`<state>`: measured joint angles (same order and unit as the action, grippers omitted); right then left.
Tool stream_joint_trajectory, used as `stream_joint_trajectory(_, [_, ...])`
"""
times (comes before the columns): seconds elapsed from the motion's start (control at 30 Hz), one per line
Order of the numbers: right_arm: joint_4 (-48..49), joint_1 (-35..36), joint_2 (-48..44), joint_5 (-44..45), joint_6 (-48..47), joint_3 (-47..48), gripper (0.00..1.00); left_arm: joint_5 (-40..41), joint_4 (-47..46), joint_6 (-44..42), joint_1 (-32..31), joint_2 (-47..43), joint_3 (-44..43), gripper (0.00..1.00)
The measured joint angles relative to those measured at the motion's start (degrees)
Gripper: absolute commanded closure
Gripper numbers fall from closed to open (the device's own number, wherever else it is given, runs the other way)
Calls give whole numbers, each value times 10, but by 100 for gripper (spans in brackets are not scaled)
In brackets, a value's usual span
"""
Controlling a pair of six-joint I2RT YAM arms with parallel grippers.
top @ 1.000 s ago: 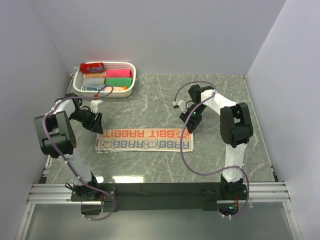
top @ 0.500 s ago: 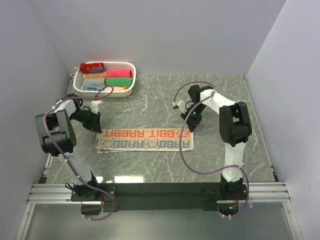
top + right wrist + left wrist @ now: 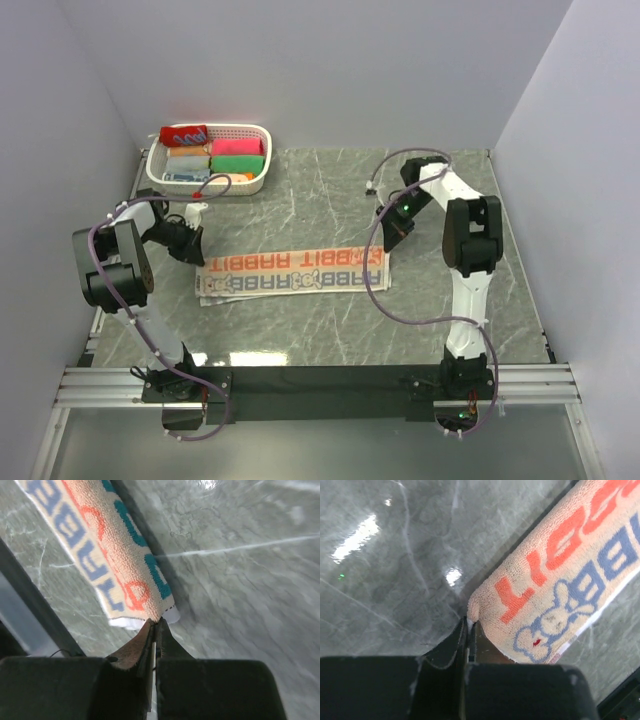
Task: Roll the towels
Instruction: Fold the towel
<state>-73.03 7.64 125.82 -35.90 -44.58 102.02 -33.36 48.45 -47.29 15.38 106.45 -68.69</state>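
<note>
We saw a white basket at the far left holding rolled towels in pink, green and orange, with a red roll on its rim. The cream towel, lettered orange-red and blue, lay flat on the marble table. The left gripper and the right gripper each pinched an end corner.

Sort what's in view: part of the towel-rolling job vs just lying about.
Job: cream RABBIT towel, lying flat; left gripper and right gripper, each shut on an end corner.
Lying about: white basket; red printed roll atop it; pink roll and green roll inside it; marble tabletop.
</note>
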Motion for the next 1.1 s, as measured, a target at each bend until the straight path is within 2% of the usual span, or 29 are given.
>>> stream_joint_trajectory(0.23, [-8,12,65,6,41,0,100,12,-31,7,1,0,0,99])
stream_joint_trajectory(0.5, [4,13,63,7,81,-9,100,16,-69,40,-3,5,-8,98])
stream_joint_trajectory(0.53, [4,13,61,5,81,-16,100,17,-74,47,-5,8,-14,94])
stream_joint_trajectory(0.57, [2,13,58,1,81,-25,100,17,-78,51,-7,11,-22,78])
stream_joint_trajectory(0.67, [-12,13,55,-16,75,-50,100,22,-93,70,-12,16,-44,58])
stream_joint_trajectory(0.7, [-17,13,54,-23,73,-60,100,24,-100,77,-12,16,-51,56])
stream_joint_trajectory(0.8, [-26,13,52,-45,73,-95,100,22,-114,96,-3,7,-58,50])
stream_joint_trajectory(1.1, [-19,10,52,-116,123,-152,100,-16,-26,95,48,-140,-31,52])
